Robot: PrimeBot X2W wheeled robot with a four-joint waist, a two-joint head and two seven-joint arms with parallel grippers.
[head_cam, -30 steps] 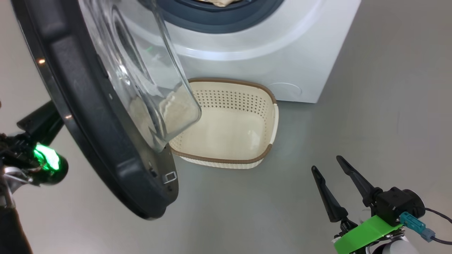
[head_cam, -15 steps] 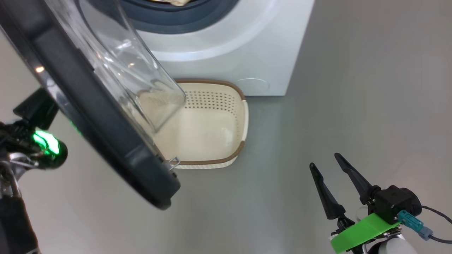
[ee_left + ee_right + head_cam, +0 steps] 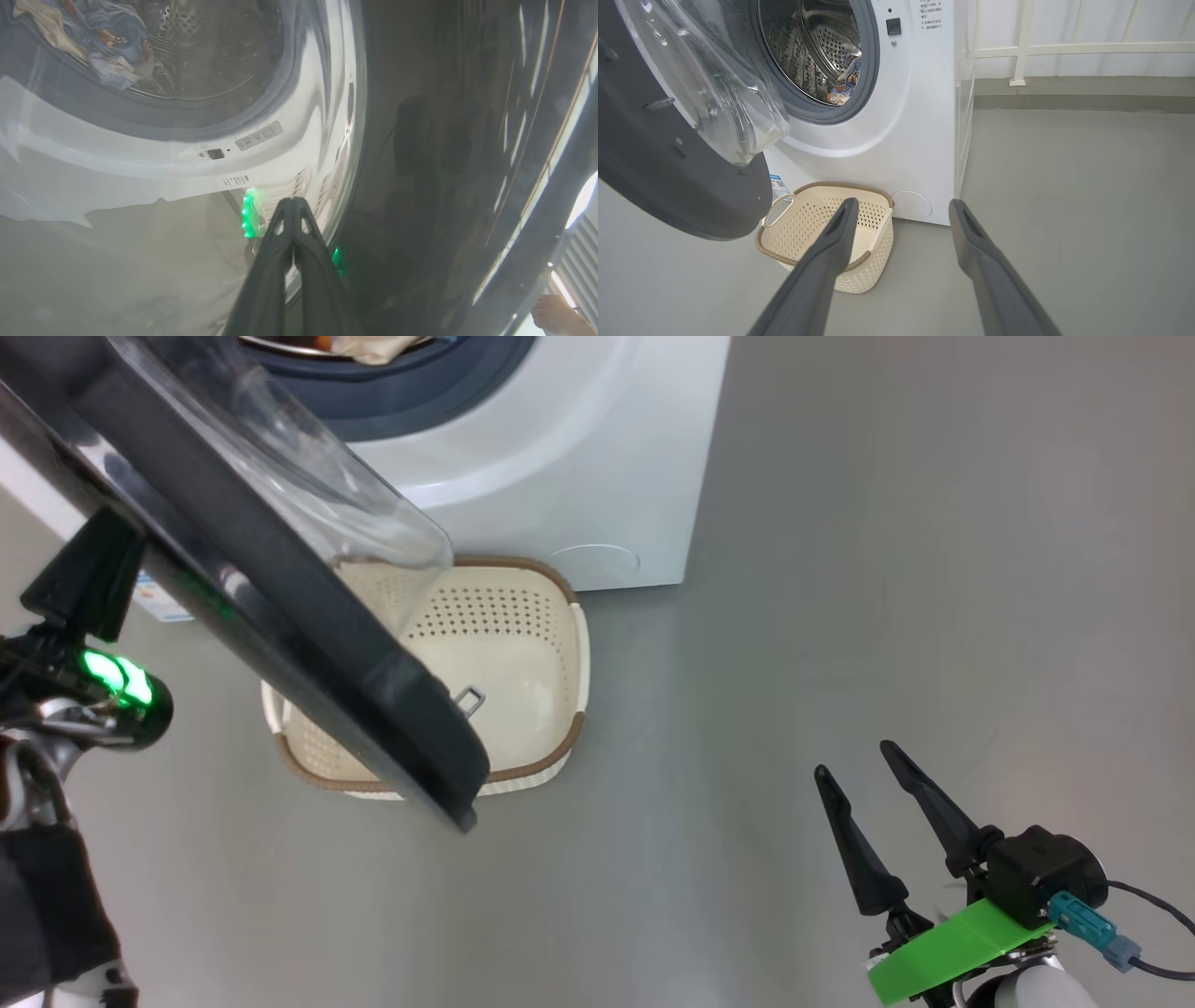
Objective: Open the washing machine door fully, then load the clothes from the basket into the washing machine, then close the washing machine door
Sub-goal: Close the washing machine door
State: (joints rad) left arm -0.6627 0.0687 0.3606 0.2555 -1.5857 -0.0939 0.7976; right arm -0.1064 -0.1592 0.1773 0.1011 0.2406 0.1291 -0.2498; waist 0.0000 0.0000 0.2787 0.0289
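The left gripper (image 3: pixel 293 201) is squeezed closed on nothing beside the door (image 3: pixel 299 653); the right gripper (image 3: pixel 852 758) is spread wide, empty.

The washing machine (image 3: pixel 920 116) is showing white, its door (image 3: pixel 668 186) black. Before the right end effector (image 3: pixel 902 201), the perforated cream basket (image 3: pixel 878 256) is wearing a brown rim.
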